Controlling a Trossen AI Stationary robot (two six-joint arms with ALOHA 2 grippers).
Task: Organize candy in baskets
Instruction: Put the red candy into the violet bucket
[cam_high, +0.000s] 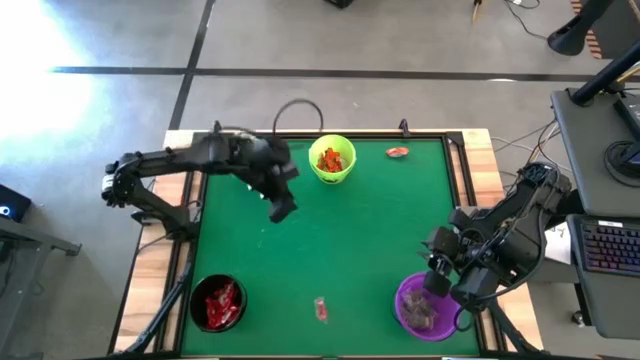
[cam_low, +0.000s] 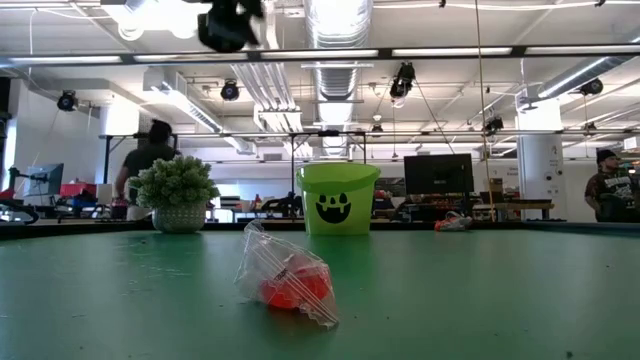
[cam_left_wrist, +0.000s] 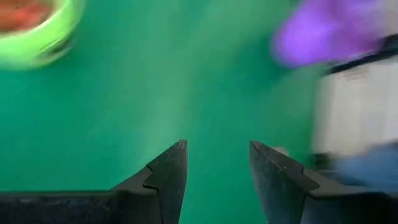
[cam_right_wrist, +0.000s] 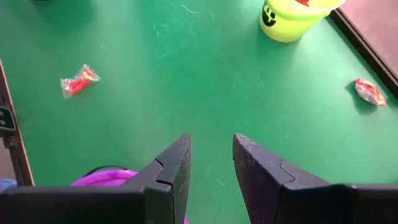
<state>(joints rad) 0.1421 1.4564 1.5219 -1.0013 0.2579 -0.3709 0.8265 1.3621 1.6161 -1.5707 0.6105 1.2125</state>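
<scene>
Two sweets are left loose on the table: a red candy (cam_high: 320, 309) near the front edge, between the black basket (cam_high: 217, 303) and purple basket (cam_high: 428, 306), and an orange candy (cam_high: 398, 152) beside the lime green basket (cam_high: 332, 160). All three baskets already hold sweets. The left gripper (cam_high: 277, 201) hangs empty, fingers apart, well behind the red one. The right gripper (cam_high: 440, 268) hovers over the purple basket's rim, half open, holding nothing.

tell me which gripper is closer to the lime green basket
Left. The left gripper hangs open just beside the lime green basket, toward the table's middle. The right gripper is far across the table, above the purple basket, fingers apart.
</scene>
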